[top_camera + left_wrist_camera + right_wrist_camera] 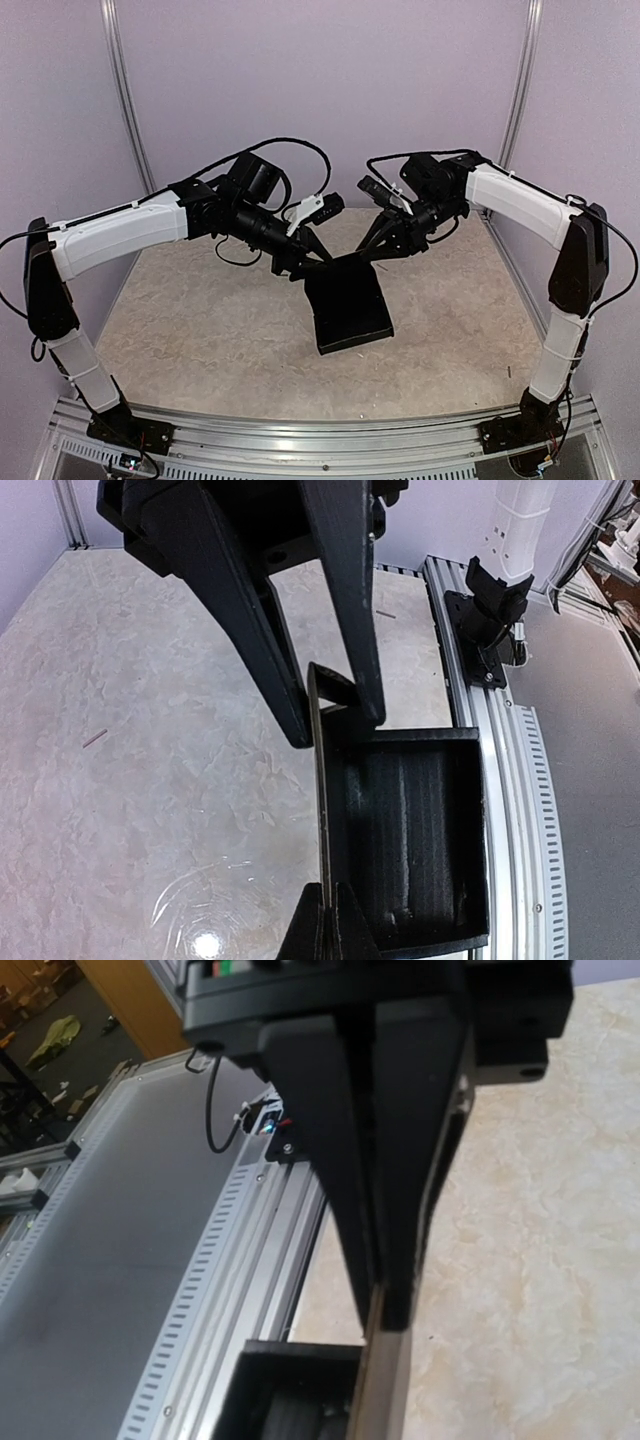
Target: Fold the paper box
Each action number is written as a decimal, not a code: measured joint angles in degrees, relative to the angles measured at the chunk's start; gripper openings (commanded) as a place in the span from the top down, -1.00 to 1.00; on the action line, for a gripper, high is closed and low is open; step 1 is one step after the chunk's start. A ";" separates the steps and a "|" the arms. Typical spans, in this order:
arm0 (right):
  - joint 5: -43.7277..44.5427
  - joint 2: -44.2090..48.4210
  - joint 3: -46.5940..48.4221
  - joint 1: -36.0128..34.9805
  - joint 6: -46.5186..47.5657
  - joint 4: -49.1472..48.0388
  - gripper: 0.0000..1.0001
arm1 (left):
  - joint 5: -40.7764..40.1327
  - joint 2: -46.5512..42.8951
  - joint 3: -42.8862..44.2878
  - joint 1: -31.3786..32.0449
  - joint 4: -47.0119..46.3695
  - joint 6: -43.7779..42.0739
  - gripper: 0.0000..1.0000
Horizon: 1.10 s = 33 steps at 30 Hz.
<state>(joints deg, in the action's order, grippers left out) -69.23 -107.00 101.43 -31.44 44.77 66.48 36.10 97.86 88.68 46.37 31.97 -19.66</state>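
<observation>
The left gripper [338, 730] is pinched together on a thin side wall of the paper box [348, 300]. The right gripper [385, 1315] is closing on the opposite wall's edge. Both are at the far end, mid-frame in the top view, above the table [200, 320]. Uneven pulling could crease or tear the card — or spring the walls flat.

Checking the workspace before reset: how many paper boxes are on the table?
0: the paper box is held above the middle of the table. No other shows in any view; a flat sheet under it would be hidden.
</observation>
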 measured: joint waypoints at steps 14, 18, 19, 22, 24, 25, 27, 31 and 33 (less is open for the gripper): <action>1.18 -0.87 0.11 -0.83 -4.63 -2.58 0.95 | 2.56 0.00 -1.29 -0.70 -0.55 1.05 0.96; 1.25 -1.68 0.11 -1.33 -5.27 -2.64 0.93 | 3.65 0.00 -2.25 -1.07 -0.70 1.68 0.92; 1.22 -1.77 0.11 -1.46 -5.31 -2.69 0.93 | 4.24 0.00 -2.45 -1.27 -0.81 1.88 0.93; 1.25 -1.84 0.20 -2.05 -5.53 -3.06 0.93 | 6.23 0.00 -2.80 -1.73 -1.11 2.69 0.94; 1.20 -1.84 0.33 -2.58 -6.27 -3.61 0.88 | 7.74 0.00 -2.89 -2.10 -1.09 3.15 0.95; 1.16 -1.84 0.37 -2.69 -6.86 -3.96 0.88 | 8.50 0.00 -2.97 -2.32 -1.07 3.34 0.95; 1.11 -1.84 0.35 -2.73 -8.35 -4.85 0.92 | 9.73 0.00 -3.08 -2.73 -1.14 4.17 0.95; 1.40 -1.73 0.09 -2.89 -11.54 -7.54 1.00 | 11.74 0.00 -3.74 -3.63 -1.97 5.55 0.95; 1.49 -1.73 -0.13 -2.97 -12.55 -8.33 1.00 | 12.50 0.00 -4.11 -3.98 -2.27 6.21 0.95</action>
<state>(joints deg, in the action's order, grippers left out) -67.75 -108.73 101.30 -34.41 32.23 58.15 48.60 97.86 84.58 42.39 29.69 -13.45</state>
